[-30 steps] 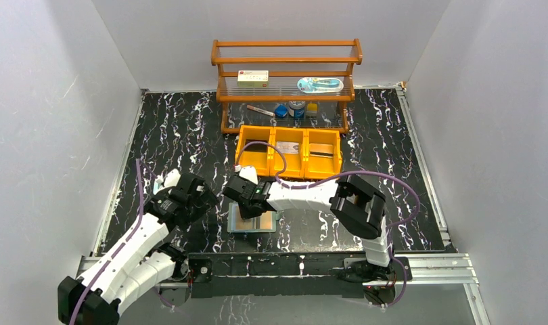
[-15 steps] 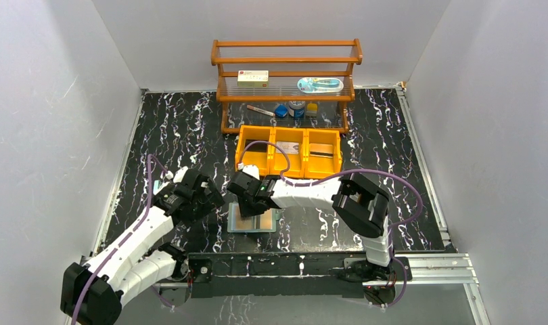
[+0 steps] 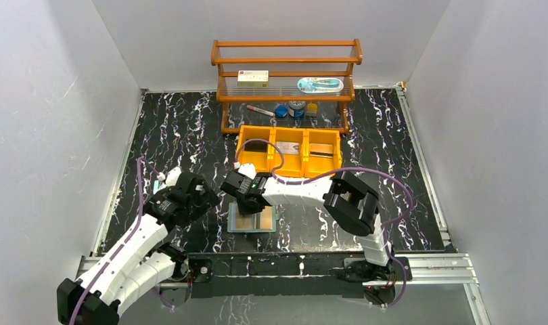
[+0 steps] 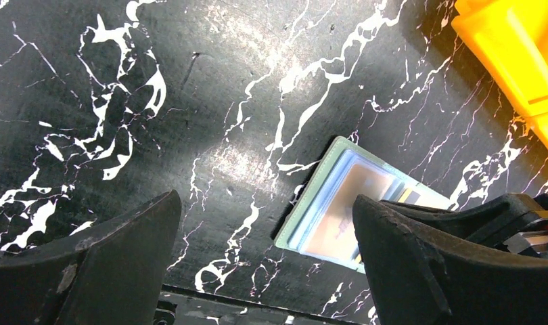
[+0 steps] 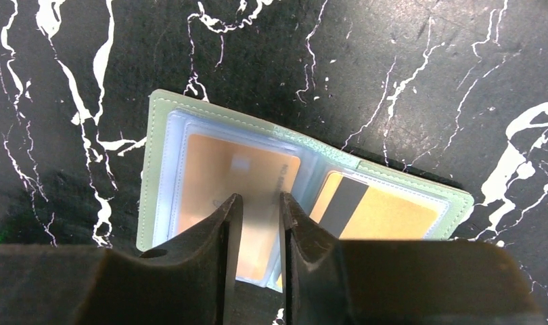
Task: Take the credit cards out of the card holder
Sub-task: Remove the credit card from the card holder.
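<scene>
Near 6 o'clock: card holder point(image 5: 147, 177) open under right gripper point(image 5: 259, 200).
Its jaws narrow, grip unclear; left gripper point(image 4: 263, 203), 9 o'clock, wide.

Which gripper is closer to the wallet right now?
Right. The right gripper hangs directly over the open wallet, fingertips above one card pocket. The left gripper is off to the wallet's side, over the table, jaws wide.

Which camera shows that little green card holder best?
The right wrist view: the card holder lies open, both pockets and their cards plain. The left wrist view shows part of it; from above it is small, partly under the right gripper.
</scene>
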Motion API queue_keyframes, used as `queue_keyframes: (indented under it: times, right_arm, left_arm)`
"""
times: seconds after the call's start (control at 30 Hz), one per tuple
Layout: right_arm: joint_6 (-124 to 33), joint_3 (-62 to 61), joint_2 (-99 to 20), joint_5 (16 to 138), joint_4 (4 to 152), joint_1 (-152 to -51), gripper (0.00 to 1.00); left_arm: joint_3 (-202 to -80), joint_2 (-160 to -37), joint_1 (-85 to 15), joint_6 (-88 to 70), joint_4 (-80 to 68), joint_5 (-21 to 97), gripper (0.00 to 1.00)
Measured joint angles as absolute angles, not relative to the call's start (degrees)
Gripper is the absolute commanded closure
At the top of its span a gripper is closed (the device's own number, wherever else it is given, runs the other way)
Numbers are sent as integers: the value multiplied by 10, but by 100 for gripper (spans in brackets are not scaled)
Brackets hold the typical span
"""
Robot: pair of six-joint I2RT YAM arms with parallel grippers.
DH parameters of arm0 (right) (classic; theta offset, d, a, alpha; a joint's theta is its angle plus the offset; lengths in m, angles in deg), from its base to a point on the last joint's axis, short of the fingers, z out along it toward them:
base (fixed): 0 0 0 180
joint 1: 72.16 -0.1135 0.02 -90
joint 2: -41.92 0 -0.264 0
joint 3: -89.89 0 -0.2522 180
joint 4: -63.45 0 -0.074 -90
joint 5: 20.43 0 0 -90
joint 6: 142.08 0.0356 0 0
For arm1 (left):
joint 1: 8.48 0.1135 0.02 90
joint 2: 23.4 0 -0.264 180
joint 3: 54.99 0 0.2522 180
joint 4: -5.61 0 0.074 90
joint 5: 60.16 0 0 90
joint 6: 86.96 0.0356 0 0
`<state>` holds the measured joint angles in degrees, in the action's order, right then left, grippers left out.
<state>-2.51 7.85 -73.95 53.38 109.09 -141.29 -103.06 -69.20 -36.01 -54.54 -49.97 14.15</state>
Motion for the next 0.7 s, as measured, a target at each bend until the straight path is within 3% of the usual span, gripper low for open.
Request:
queue_keyframes:
  times: [0.1,0.4,0.47,0.53,0.6,0.7]
  right_arm:
    - [-26,79,-740,527,1097,-1415,80]
    - [-31,86,-744,533,1099,-1416,99]
    - [-40,86,-744,537,1096,-1415,95]
    - [-45,86,-744,541,1092,-1415,80]
    - [-49,86,-743,543,1089,-1415,72]
    - [-52,82,-739,540,1084,-1415,70]
  left_arm:
    - [-1033,-682,-360,-556,-508,131,2]
    - [-1033,-667,-360,-574,-521,120,2]
    - [-1033,-667,-360,-574,-521,120,2]
    - [-1033,-667,-360,-571,-519,121,2]
    - [-1033,-670,-360,-565,-515,126,3]
    - [-1033,-680,-360,-544,-500,143,8]
